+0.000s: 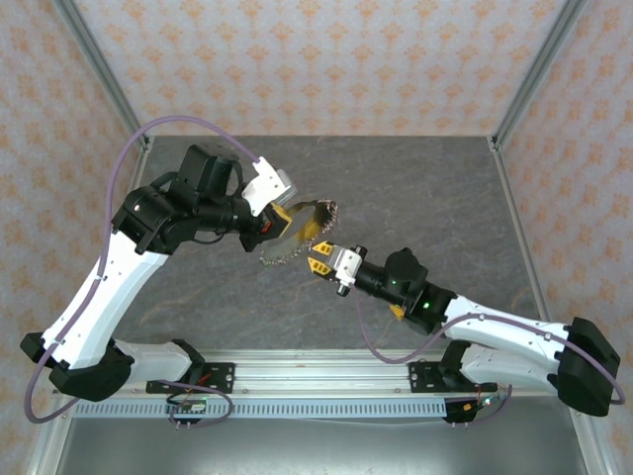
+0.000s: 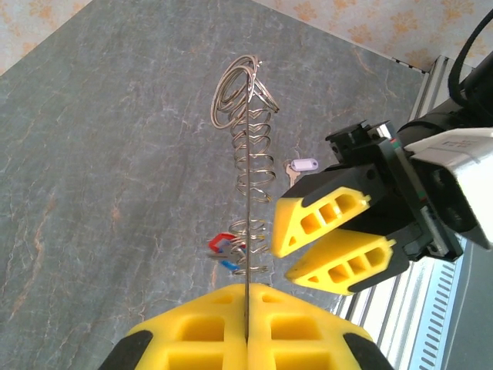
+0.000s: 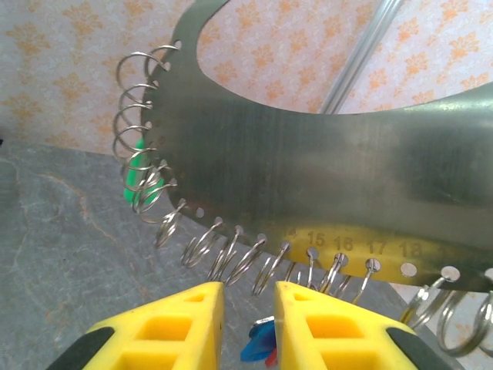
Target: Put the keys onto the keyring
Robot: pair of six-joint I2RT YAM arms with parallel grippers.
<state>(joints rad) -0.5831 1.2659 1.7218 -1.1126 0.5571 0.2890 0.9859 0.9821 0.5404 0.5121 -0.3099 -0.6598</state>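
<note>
My left gripper point(image 2: 248, 299) is pressed together on the edge of the keyring point(image 3: 308, 154), a thin metal plate with many wire loops along its rim, and holds it up above the table point(image 2: 92, 193). My right gripper point(image 3: 248, 291) is just under the numbered holes, fingers a little apart. A blue and red piece point(image 3: 258, 343) lies low in the gap; I cannot tell if it is pinched. A green key point(image 3: 137, 173) hangs among the loops, and a white key point(image 2: 302, 166) lies on the table. I think the danger is a push: my right fingers can catch a loop and turn the thin plate in my left grip, or a loose key can drop.
</note>
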